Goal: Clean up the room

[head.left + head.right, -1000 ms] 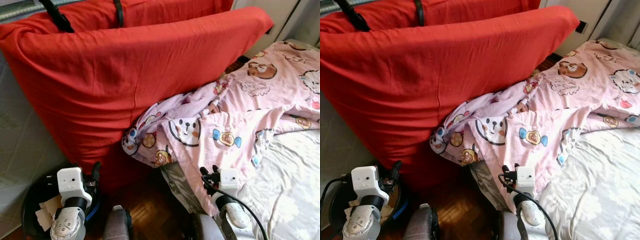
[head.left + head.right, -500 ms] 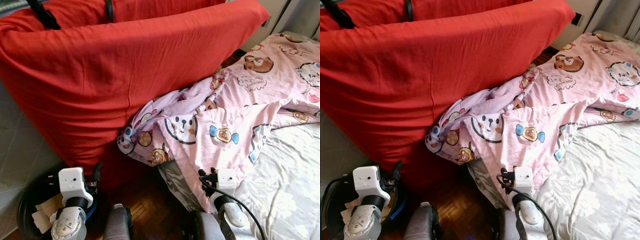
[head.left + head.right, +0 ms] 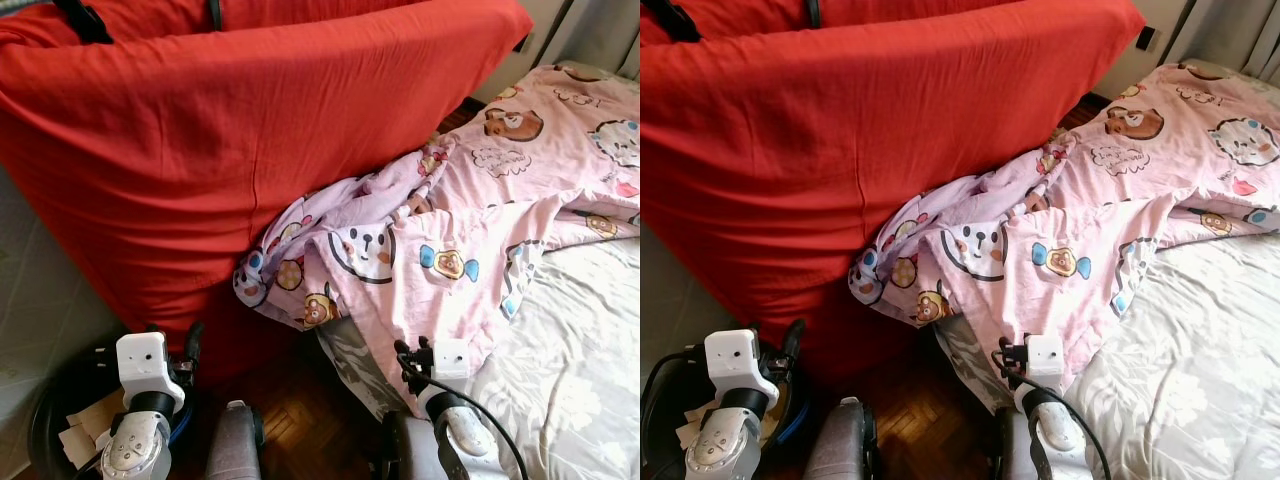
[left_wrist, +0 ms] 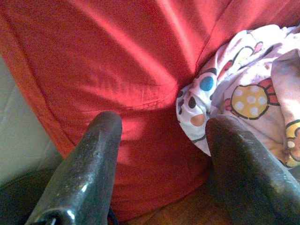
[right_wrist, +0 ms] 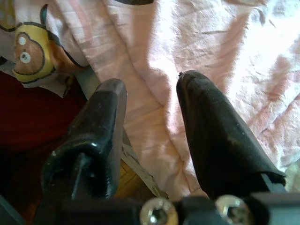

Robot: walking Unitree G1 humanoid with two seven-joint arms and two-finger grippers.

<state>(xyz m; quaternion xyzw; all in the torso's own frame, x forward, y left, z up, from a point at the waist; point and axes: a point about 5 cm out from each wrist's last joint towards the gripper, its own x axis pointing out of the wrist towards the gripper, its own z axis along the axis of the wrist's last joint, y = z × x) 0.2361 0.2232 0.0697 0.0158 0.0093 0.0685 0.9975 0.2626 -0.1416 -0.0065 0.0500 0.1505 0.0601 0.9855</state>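
We find the pink blanket draped over the bed, against the red cushion. The left pincer and right pincer gape apart, holding nothing.

Red mattress: upright, tilted slightly, spanning the upper left, lower edge down at the floor.
Black strap: across the top left corner of the red mattress.
Quilted grey panel: just beside the red mattress, at far left.
Parquet floor: dark wood, visible between red mattress and bed.
White sheet: creased, covering the bed at lower right.
Black bin: on the floor at lower left, holding paper scraps.
Wall socket: dark, at upper right, near a grey curtain.
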